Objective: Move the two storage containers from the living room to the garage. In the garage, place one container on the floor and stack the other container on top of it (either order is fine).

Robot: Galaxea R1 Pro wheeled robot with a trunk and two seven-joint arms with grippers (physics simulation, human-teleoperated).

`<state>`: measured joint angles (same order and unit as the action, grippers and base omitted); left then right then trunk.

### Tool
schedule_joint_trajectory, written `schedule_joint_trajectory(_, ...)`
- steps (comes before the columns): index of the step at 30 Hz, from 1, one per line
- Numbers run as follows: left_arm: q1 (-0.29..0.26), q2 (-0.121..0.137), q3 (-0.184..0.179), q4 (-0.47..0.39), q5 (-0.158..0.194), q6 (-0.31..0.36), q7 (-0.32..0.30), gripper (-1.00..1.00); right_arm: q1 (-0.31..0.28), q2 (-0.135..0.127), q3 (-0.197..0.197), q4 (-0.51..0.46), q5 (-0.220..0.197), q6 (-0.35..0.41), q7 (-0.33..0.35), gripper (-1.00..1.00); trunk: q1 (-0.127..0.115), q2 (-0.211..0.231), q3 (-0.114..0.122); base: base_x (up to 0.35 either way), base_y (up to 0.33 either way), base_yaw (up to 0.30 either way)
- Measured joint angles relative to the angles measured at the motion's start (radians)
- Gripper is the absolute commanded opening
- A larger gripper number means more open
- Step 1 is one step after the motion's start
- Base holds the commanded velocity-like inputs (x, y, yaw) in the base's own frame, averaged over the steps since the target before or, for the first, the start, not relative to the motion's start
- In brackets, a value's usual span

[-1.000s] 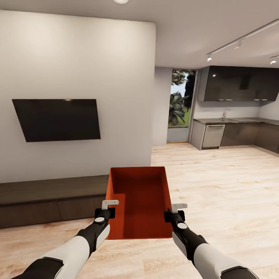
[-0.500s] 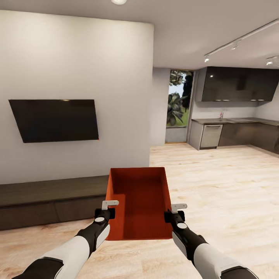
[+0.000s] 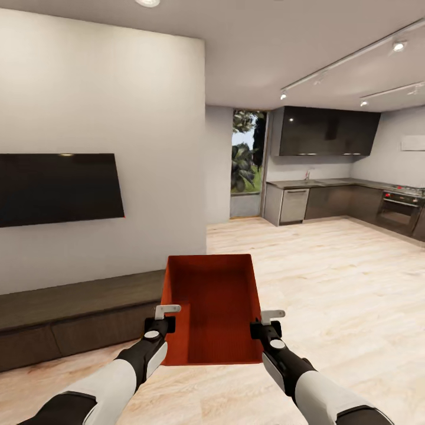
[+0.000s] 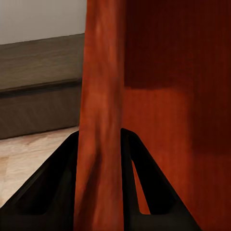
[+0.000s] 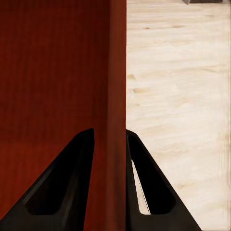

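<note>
since a second ago my view has swung to the right: the tv (image 3: 59,189) has slid toward the left edge and more of the kitchen (image 3: 330,177) shows, while the storage container (image 3: 212,310) sits at the same spot between my grippers.

i hold the orange-red bin level and open side up, its long axis running straight away from me, far end toward the white wall's corner. it hangs above the pale wood floor (image 3: 330,277), just beside the low dark cabinet (image 3: 71,313).

my left gripper (image 3: 167,316) pinches the bin's left wall near its close end; from the left wrist, the two dark fingers (image 4: 57,187) sit narrow on either side of that thin wall, one inside and one outside. my right gripper (image 3: 270,320) clamps the right wall the same way, and the right wrist shows its fingers (image 5: 67,183) straddling the wall edge, with floor planks on the outer side.
</note>
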<state>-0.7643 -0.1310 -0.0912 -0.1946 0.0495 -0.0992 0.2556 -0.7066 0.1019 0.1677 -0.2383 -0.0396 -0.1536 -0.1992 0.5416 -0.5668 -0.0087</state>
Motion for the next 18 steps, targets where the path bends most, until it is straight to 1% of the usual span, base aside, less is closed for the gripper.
schedule_joint_trajectory(18,0.000,0.000,-0.001,-0.001,0.000,-0.002,0.000,-1.00,0.000,0.000,0.000,0.000,-0.001,-0.003,0.000,-1.00,0.000,0.000,0.001,0.000,0.000,-0.281)
